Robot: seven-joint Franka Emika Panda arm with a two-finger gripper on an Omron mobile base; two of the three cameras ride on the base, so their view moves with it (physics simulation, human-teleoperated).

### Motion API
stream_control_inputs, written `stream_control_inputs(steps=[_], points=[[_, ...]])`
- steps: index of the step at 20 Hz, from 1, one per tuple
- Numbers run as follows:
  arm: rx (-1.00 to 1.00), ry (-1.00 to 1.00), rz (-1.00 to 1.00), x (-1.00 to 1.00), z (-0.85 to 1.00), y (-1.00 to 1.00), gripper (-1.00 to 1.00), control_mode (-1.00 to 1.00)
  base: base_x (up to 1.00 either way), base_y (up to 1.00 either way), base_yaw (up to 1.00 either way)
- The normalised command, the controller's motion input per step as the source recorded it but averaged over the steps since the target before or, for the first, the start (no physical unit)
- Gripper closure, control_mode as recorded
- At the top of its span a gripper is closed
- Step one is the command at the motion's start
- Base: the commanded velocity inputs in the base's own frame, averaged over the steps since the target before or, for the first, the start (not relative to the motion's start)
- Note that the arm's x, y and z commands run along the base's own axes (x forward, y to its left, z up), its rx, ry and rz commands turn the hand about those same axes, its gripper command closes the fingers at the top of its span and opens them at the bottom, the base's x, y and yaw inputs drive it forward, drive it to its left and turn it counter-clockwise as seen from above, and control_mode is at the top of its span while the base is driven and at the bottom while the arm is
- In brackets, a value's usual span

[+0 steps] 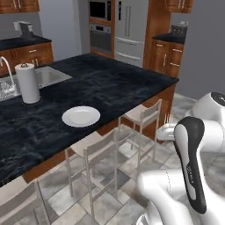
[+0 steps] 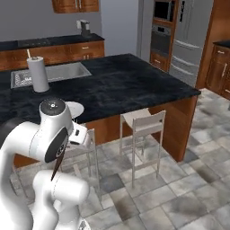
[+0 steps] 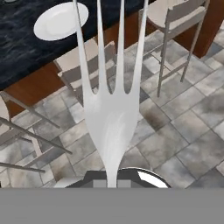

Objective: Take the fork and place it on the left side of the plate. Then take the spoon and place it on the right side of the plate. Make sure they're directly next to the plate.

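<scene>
The robot's arm (image 1: pixel 193 176) is made of glossy white, rounded shell segments joined by dark, near-black joints. Behind the end effector, one link carries a long black oval panel with faint small markings running along it. Next to the gripper sits a bulbous white wrist housing capped by a dark round disc (image 2: pixel 52 106) with a pale centre mark. A thin dark reddish-brown wedge shows on the underside of the white link just below that cap. The lower body is a smooth white column with soft grey shading.
</scene>
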Motion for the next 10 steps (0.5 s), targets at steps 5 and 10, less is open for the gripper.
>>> stream_control_inputs(steps=[5, 10], points=[[0.0, 0.0, 0.0, 0.0, 0.0, 0.0, 1.0, 1.0, 0.39, -0.4, 0.49], [0.0, 0.0, 0.0, 0.0, 0.0, 0.0, 1.0, 1.0, 0.35, -0.26, 0.48]])
